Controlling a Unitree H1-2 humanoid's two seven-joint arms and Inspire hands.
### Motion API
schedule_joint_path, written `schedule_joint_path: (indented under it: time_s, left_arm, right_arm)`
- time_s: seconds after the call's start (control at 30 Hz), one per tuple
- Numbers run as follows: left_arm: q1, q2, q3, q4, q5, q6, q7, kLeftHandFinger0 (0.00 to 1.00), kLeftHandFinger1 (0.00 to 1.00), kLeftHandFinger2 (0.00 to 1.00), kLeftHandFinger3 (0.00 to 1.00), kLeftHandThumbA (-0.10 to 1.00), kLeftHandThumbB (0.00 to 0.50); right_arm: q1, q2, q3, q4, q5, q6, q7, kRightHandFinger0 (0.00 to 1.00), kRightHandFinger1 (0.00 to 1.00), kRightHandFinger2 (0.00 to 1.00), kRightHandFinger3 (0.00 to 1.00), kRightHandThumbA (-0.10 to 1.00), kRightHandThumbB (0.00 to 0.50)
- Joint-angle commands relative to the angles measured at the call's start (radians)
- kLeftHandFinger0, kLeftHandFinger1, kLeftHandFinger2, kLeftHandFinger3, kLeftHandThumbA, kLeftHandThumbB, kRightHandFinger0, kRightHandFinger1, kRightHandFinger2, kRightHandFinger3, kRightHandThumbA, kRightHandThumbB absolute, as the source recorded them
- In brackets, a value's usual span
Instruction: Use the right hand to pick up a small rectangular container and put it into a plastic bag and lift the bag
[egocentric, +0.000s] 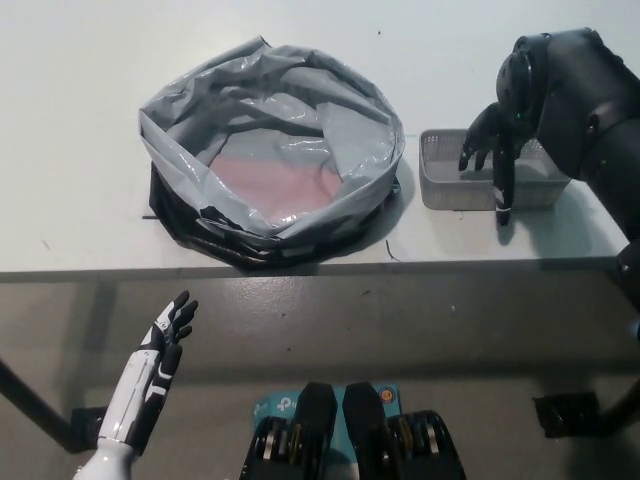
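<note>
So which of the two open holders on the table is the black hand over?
The small grey mesh container at the right; the right hand hangs over it, fingers spread. The big grey plastic bag sits apart, untouched.

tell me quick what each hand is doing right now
Left hand: open, holding nothing, resting low beside the table.
Right hand: open, fingers spread over the grey container, not yet gripping it.
</note>
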Motion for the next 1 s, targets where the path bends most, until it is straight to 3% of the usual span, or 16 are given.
schedule_joint_path:
  time_s: [0.0,0.13,0.3,0.63,0.97]
  left_arm:
    - [-0.014,0.002,0.004,-0.036,-0.007,-0.031,-0.007,1.0,1.0,1.0,1.0,1.0,0.252]
    - [-0.013,0.001,0.005,-0.04,-0.002,-0.022,-0.005,1.0,1.0,1.0,1.0,1.0,0.265]
    - [-0.011,0.001,0.004,-0.04,0.0,-0.024,-0.004,1.0,1.0,1.0,1.0,1.0,0.256]
    - [-0.009,0.003,0.002,-0.034,0.003,-0.034,-0.005,1.0,1.0,1.0,1.0,1.0,0.254]
    - [-0.014,0.002,0.003,-0.042,-0.002,-0.02,-0.007,1.0,1.0,1.0,1.0,1.0,0.265]
  right_arm:
    - [-0.083,-0.015,-0.017,-0.005,-0.016,-0.016,-0.029,1.0,1.0,1.0,1.0,1.0,0.357]
    - [-0.111,-0.025,-0.017,-0.029,-0.027,-0.022,-0.032,1.0,1.0,1.0,1.0,1.0,0.413]
    - [-0.122,-0.058,-0.025,-0.159,-0.06,0.058,-0.069,1.0,1.0,1.0,1.0,1.0,0.499]
    - [-0.084,-0.105,-0.075,-0.335,-0.078,0.18,-0.049,1.0,1.0,1.0,1.0,1.0,0.5]
    - [-0.065,-0.087,-0.056,-0.29,-0.094,0.128,-0.062,1.0,1.0,1.0,1.0,1.0,0.499]
